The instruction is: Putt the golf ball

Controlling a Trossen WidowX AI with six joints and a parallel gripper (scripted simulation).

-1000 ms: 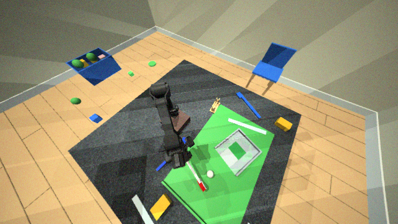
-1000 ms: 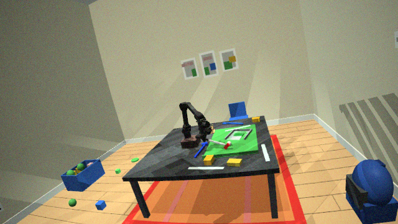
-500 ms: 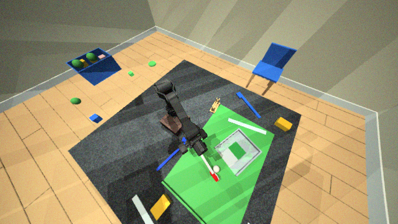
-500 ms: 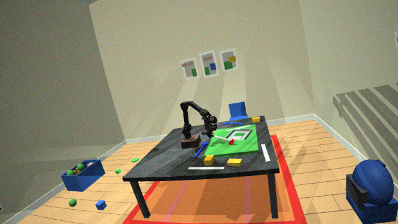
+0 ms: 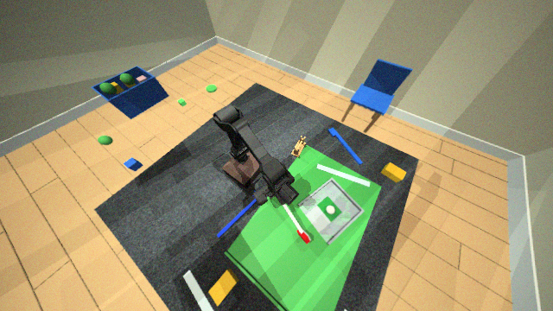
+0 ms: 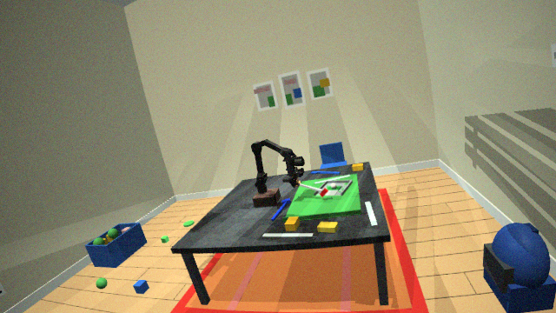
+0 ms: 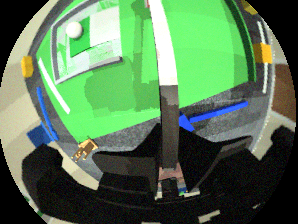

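Note:
My gripper (image 5: 282,199) (image 6: 297,183) (image 7: 164,125) is shut on the red putter (image 5: 303,236) (image 6: 324,192) (image 7: 167,65). Its grey grip stands between the fingers, and its white shaft slopes out over the green mat (image 5: 276,250) (image 6: 321,209) (image 7: 210,45). In the exterior view the red head appears a little above the mat, left of the ball. The head is hardly visible in the wrist view. The white golf ball (image 5: 330,209) (image 6: 334,185) (image 7: 74,30) sits on the small green square (image 5: 324,202) (image 7: 80,48) inside the grey-rimmed frame (image 5: 346,194) (image 7: 89,68).
A blue stick (image 5: 237,218) (image 6: 280,209) (image 7: 220,112) lies beside the arm's base. Another blue stick (image 5: 346,147), a white strip (image 5: 343,174) and a small tan figure (image 5: 298,147) (image 7: 86,149) are at the mat's far side. Yellow blocks (image 5: 223,287) (image 6: 327,227) lie near the mat.

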